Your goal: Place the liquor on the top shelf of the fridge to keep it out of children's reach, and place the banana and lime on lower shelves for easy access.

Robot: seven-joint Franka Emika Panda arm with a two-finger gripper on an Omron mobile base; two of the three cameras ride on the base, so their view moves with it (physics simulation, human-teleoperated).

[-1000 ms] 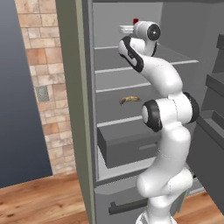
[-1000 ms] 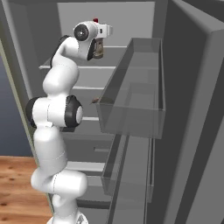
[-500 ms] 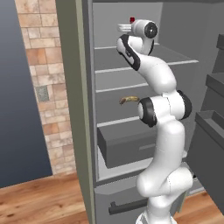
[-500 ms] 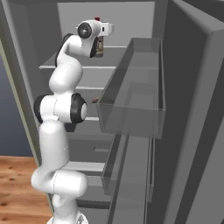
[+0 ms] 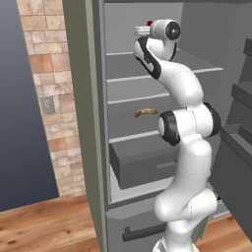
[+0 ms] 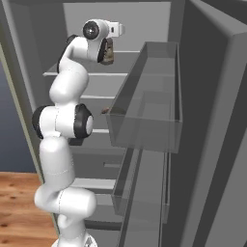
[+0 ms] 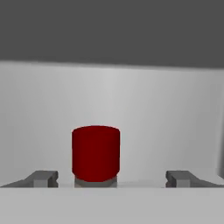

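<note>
The liquor (image 6: pixel 109 53), a brown bottle with a red cap (image 7: pixel 96 151), stands upright on the top shelf (image 5: pixel 123 66) of the fridge (image 5: pixel 98 147). My gripper (image 7: pixel 111 179) is open, level with the cap. Its fingertips (image 7: pixel 43 178) stand wide on either side of the cap without touching it. In the left base view the hand (image 5: pixel 147 30) reaches in over the top shelf, and the red cap (image 5: pixel 149 22) shows just above it. The banana (image 5: pixel 145 112) lies on a lower shelf (image 5: pixel 128 134). The lime is out of view.
A boxy grey drawer (image 5: pixel 142 165) sits below the banana's shelf. The open fridge door with its clear bins (image 6: pixel 149 111) stands close on the right of the arm. A brick wall (image 5: pixel 49 88) and wooden floor (image 5: pixel 49 226) lie to the left.
The jaws are still wide open, with the liquor still standing on the top shelf. The hand has shifted only slightly.
</note>
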